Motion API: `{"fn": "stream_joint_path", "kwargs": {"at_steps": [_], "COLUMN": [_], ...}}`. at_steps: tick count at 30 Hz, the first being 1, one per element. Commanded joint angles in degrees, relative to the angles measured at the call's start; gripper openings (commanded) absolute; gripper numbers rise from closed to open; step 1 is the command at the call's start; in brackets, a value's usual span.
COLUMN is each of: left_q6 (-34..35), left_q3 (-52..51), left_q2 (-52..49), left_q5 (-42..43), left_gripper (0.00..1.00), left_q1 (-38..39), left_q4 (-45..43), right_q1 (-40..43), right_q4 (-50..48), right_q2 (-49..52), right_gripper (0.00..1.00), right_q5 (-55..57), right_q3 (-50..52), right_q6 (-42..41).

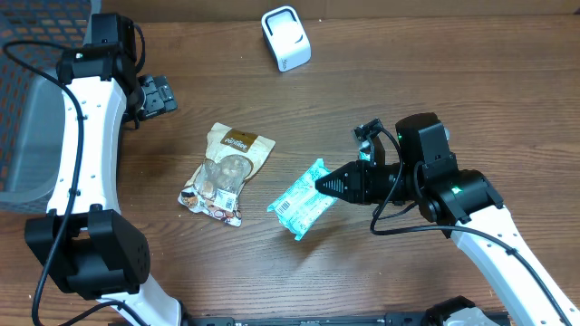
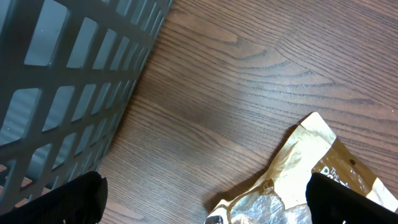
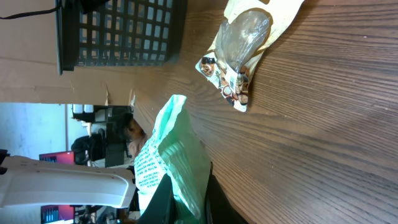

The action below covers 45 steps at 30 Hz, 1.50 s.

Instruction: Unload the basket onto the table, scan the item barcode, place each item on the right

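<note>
Right gripper [image 1: 326, 186] clamps the green packet [image 1: 299, 205], well apart from the white scanner [image 1: 285, 36]; next, probably present its barcode there.

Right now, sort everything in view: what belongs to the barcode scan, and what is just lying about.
For the job: teal packet, gripped in the shut right claw; white scanner, standing apart.
Lying about: brown snack bag beside the packet; grey basket at the left edge; left claw, open and empty.

Glossy mint foil packet [image 1: 303, 201]; matt wood-grain table [image 1: 435, 72].
</note>
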<state>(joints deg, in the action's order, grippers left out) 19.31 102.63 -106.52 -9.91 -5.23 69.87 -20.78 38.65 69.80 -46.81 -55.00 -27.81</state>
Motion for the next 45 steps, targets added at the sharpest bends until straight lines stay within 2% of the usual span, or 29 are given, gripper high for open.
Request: {"fn": "stream_joint_path", "kwargs": {"at_steps": [1,45], "left_q6": [0.0,0.0], "left_q3": [0.7,0.7], "left_q2": [0.4,0.4], "left_q5": [-0.6,-0.6], "left_gripper": [1.00,1.00], "left_q1": [0.0,0.0], "left_q4": [0.0,0.0], "right_q1": [-0.1,-0.1], "right_q4": [-0.2,0.1], "right_q2": [-1.0,-1.0], "right_gripper": [0.04,0.04], "right_q5": [-0.1,0.7], "right_q3": [-0.3,-0.3], "right_q6": [0.9,1.3]}}
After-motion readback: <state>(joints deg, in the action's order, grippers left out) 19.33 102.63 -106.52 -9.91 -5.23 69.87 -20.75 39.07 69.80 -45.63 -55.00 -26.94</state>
